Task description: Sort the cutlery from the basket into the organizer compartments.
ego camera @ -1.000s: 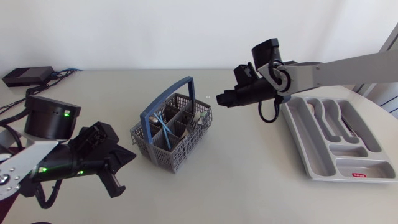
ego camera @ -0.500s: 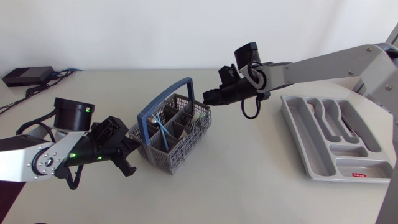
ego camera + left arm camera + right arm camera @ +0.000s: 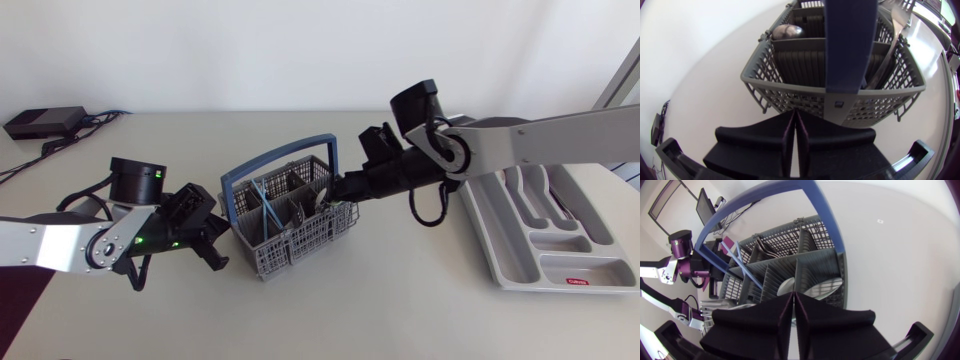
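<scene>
Mostly the basket [image 3: 300, 243] hides its cutlery [image 3: 788, 31]; left hand [image 3: 794, 119] and right hand [image 3: 792, 300] flank it, fingers together.

Basket [image 3: 300, 240] mid-table; left gripper [image 3: 218, 242] at its left, right gripper [image 3: 342, 190] over its right end; organizer [image 3: 490, 235] far right.

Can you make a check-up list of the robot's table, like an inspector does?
Surface: pale table.
Job's things: grey basket with a blue handle, cutlery inside; grey organizer at the right, some cutlery in it.
Clutter: black box at the far left corner.
Grippers: left gripper fingers shut, close at the basket's end; right gripper fingers shut, over its other end.
Cables: cables by the box.
Surroundings: a monitor and a grey frame.
</scene>
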